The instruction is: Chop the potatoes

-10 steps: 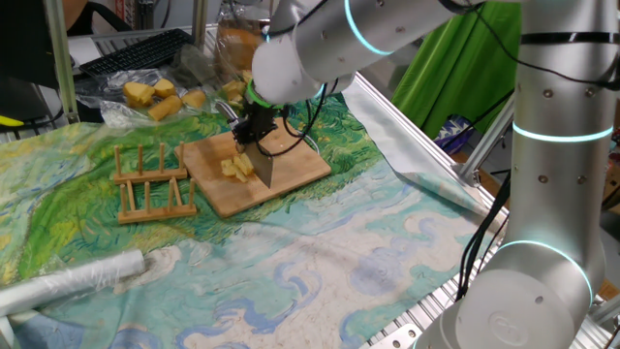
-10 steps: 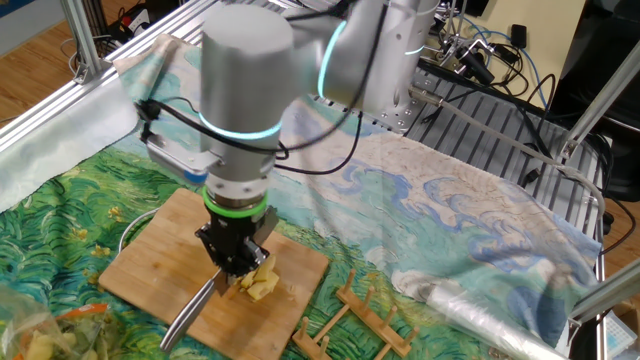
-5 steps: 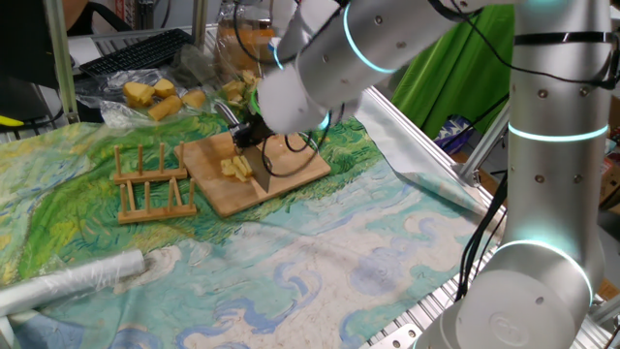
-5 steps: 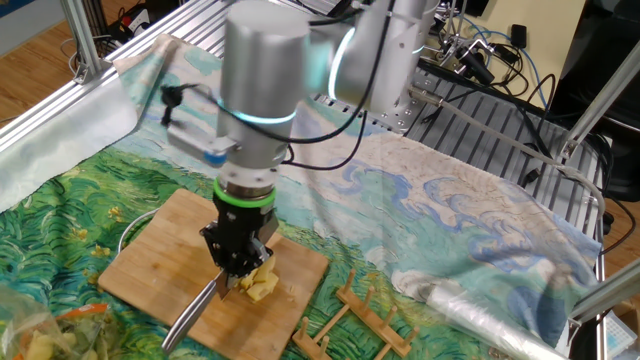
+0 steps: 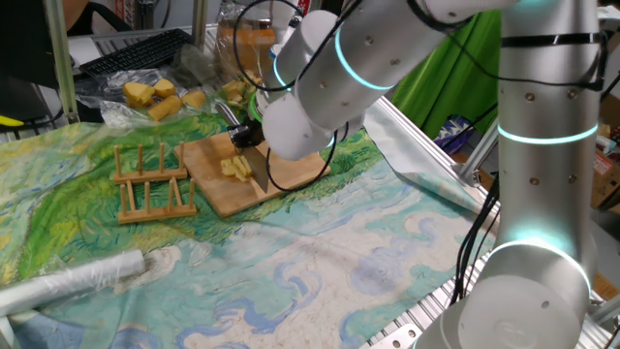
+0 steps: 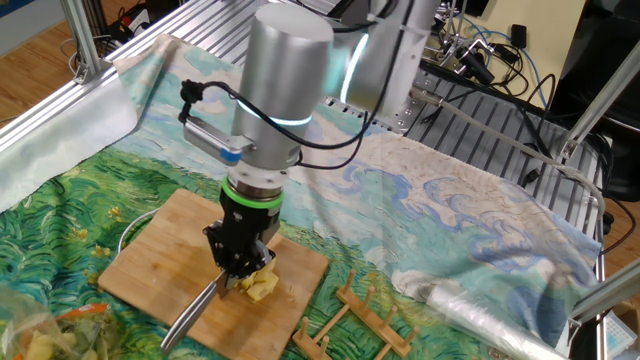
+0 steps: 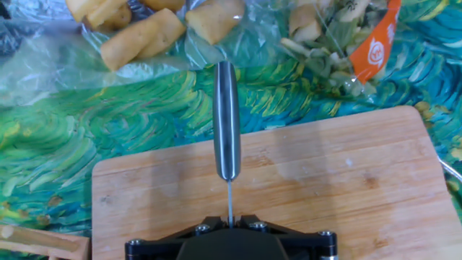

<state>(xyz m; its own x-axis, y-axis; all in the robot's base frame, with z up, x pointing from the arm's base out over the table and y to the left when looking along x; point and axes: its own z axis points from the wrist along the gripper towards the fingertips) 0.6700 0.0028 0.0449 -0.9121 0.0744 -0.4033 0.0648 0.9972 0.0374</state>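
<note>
I am watching the pincer (image 6: 240,275) holding a knife (image 7: 227,119), its jaws clamped tight on the blade's spine just past the metal handle, which is sticking out toward the far edge of the cutting board (image 7: 346,188) in the hand view. In one fixed view the blade (image 5: 258,167) is pointing down and its edge is resting on the board just to the right of the potatoes (image 5: 233,169), a small cluster of pale-yellow slices and short sticks lying near the middle of the board (image 5: 291,174). From the other fixed view the potatoes (image 6: 260,286) are sitting directly under the pincer, touching the blade side, while the knife handle (image 6: 195,308) is angling out low toward the near left corner of the board (image 6: 160,250). The board is lying on a surface covered with a green and blue painted cloth (image 5: 320,262). A wooden rack (image 5: 153,182) is standing just left of the board, touching or nearly touching its edge. Beyond the board, on clear plastic, more yellow chunks (image 5: 153,95) are lying in a loose pile, well apart from the pincer. A roll of clear film (image 5: 73,281) is lying at the near left of the cloth.
</note>
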